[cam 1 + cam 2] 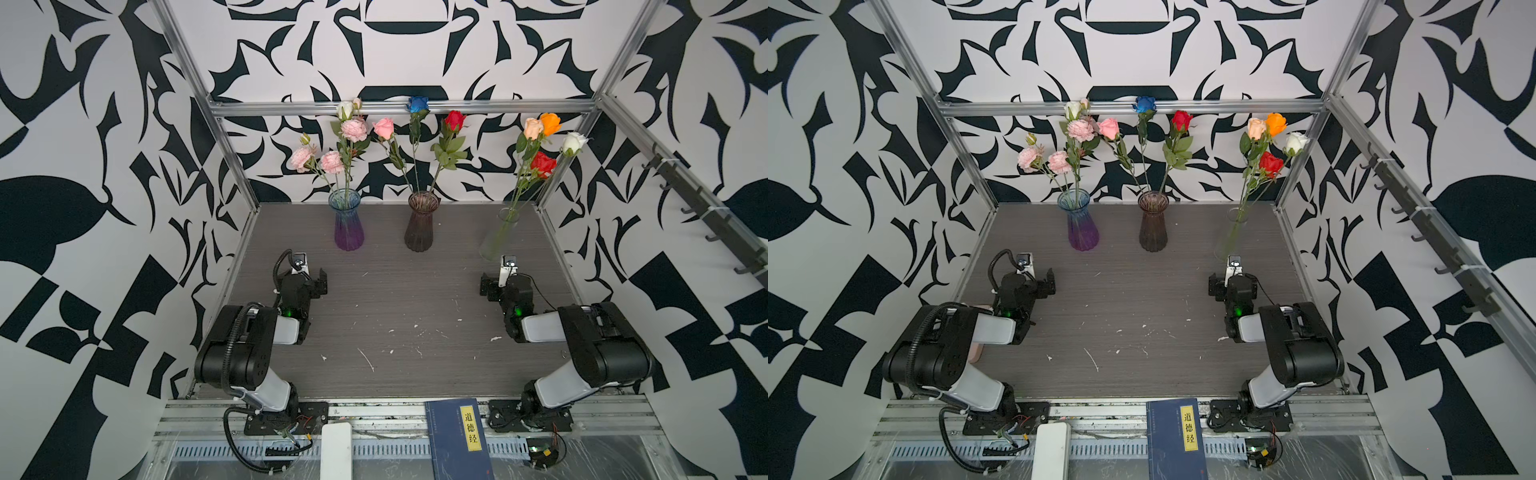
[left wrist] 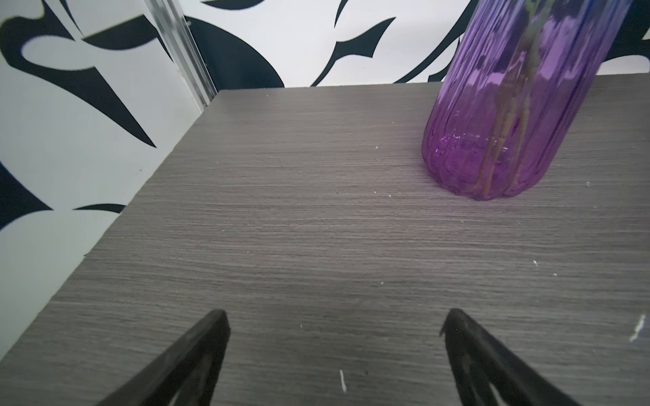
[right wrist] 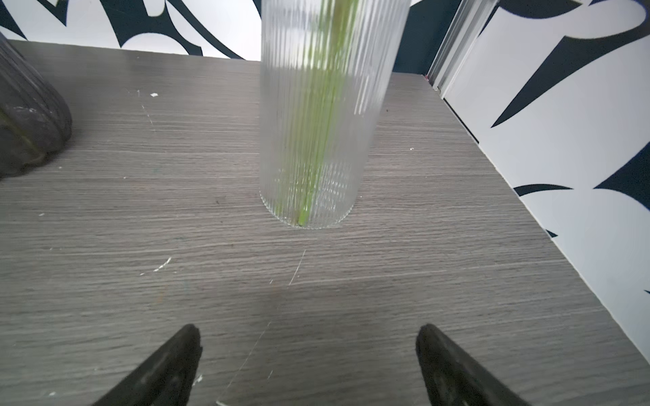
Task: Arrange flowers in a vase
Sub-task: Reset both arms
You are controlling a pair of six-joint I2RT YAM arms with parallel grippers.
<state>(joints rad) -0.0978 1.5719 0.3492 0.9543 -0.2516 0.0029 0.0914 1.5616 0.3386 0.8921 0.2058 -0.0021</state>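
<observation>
Three vases stand in a row at the back of the table, each holding flowers. The blue-purple vase [image 1: 348,224] [image 2: 492,140] has ruffled pink flowers [image 1: 354,129] and a white rose. The brown vase [image 1: 420,224] holds pink, blue [image 1: 417,104] and red roses. The clear ribbed vase [image 1: 496,237] [image 3: 316,140] holds orange [image 1: 550,122], peach, white and red roses. My left gripper [image 1: 320,282] [image 2: 334,318] is open and empty, short of the purple vase. My right gripper [image 1: 488,286] [image 3: 307,334] is open and empty, just in front of the clear vase.
The grey wood-grain table [image 1: 395,324] is walled by patterned panels and aluminium posts on three sides. A blue book [image 1: 457,440] and a white flat device [image 1: 336,449] lie on the front rail. A hook rail [image 1: 706,216] runs along the right wall.
</observation>
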